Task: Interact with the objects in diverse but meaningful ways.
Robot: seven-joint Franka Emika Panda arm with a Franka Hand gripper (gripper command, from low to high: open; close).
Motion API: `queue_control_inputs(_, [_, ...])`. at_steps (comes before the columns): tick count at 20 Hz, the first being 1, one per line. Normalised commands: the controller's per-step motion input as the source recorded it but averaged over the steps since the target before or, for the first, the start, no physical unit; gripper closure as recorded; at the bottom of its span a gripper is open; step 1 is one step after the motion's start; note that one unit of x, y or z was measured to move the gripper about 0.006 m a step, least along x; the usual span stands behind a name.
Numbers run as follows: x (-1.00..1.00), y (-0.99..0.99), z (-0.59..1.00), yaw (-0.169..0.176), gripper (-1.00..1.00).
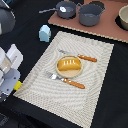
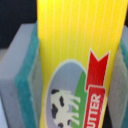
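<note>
At the exterior frame's left edge the gripper (image 1: pixel 11 82) hangs low beside the placemat (image 1: pixel 95 75). A slip there would drop the yellow butter packet (image 2: pixel 80 55) onto the dark surface (image 1: pixel 105 112), since its flat glossy faces look slick. In the wrist view the jaws are clamped on that packet, teal-edged pads (image 2: pixel 27 85) pressing both sides. Upper left, the light-blue carton (image 1: pixel 44 33) stands well apart.

Gripper (image 2: pixel 70 75) low — pads (image 2: pixel 27 85) half open around the packet.
</note>
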Motion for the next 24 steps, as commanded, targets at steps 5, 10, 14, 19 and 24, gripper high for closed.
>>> queue_control_inputs(5, [0.09,-0.01,0.82,0.045,1.0])
queue_control_inputs(10, [0.03,0.0,0.92,0.079,1.0])
queue_control_inputs(14, [0.33,-0.17,0.8,0.009,1.0])
queue_control_inputs(19, [0.94,-0.13,0.76,0.0,1.0])
queue_control_inputs(24, [1.0,-0.25,0.46,0.0,1.0])
